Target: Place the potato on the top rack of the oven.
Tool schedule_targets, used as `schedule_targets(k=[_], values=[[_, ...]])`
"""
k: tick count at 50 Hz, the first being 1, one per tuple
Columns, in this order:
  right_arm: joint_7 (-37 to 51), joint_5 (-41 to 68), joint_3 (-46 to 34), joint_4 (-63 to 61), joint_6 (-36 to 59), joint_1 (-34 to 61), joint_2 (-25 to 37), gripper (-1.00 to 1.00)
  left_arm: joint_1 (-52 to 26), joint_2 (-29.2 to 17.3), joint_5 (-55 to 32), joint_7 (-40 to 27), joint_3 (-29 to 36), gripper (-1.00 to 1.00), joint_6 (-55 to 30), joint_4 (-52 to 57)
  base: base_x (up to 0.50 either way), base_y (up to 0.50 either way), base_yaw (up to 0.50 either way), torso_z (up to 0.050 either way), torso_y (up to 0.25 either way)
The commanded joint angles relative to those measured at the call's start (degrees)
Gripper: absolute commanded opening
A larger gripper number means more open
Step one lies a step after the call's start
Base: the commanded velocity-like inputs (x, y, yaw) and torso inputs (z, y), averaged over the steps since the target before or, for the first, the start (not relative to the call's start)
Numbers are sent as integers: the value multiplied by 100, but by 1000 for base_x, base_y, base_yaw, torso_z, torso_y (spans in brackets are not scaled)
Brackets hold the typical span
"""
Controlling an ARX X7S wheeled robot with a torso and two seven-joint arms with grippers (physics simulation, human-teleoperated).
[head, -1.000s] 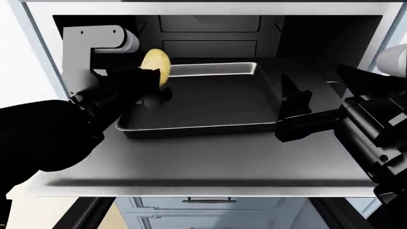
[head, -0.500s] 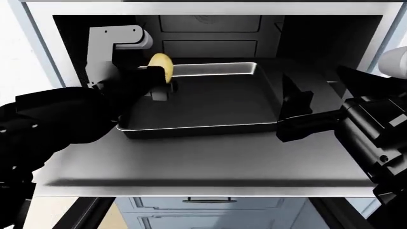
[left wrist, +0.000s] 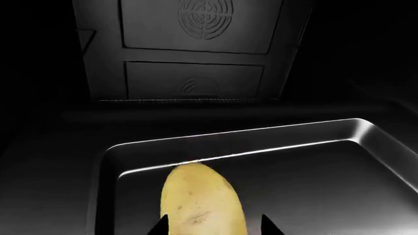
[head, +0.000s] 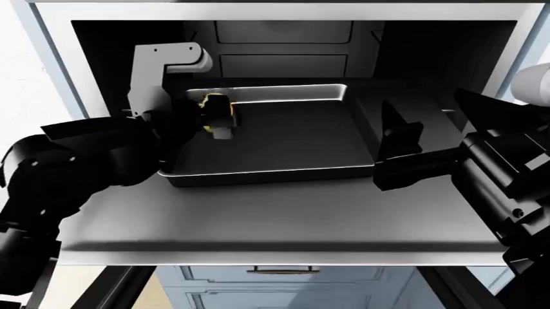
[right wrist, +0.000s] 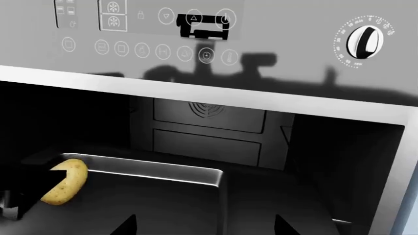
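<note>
While the potato (left wrist: 201,200) sits clamped between the fingers of our left end effector (head: 215,116), we are in the carry-and-lower step: it hangs above the far left corner of the tray (head: 284,168), just inside that corner's rim, and we cannot tell whether it touches the tray floor yet. The tray itself lies on the rack (head: 275,219), which stands pulled forward out of the oven (head: 284,32).

We judge the next move to be a choice of landing spot. The task names the rack, so either we set the potato down where it hangs, in the tray on the rack, or we shift it off the tray's left rim onto bare rack, where little room shows. After that, we lower until it bears weight, then spread the fingers and back out without nudging it.

The potato is a smooth, elongated oval, yellow-tan with faint brown flecks, held lengthwise so its free end points toward the oven's back wall. Being round, it may roll once freed.

Our right end effector (head: 397,143) hovers at the tray's right edge, fingers spread and holding nothing.
</note>
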Motion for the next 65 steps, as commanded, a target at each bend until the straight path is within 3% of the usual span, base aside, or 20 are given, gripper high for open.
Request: schedule_targets(k=[1,19,42,65], values=[[-68,-56,22,-1,-34,-61,16,100,-30,21,7,30,64,100,-23,-88,0,0,0,0,0],[-86,-46,-8,-1,-56,-4,40,100,-19,-46,-118,-151,-4,100,-55,158,0,0,0,0,0],[136,160,-4,-155,-179,103,123,100,254,-495,-702,-793,-343,100,-138,1491,0,0,0,0,0],[19,153,168,-350,-307,-195,242,100,610,-1087,-1482,-1572,-726,100,-109,3483,0,0,0,0,0]])
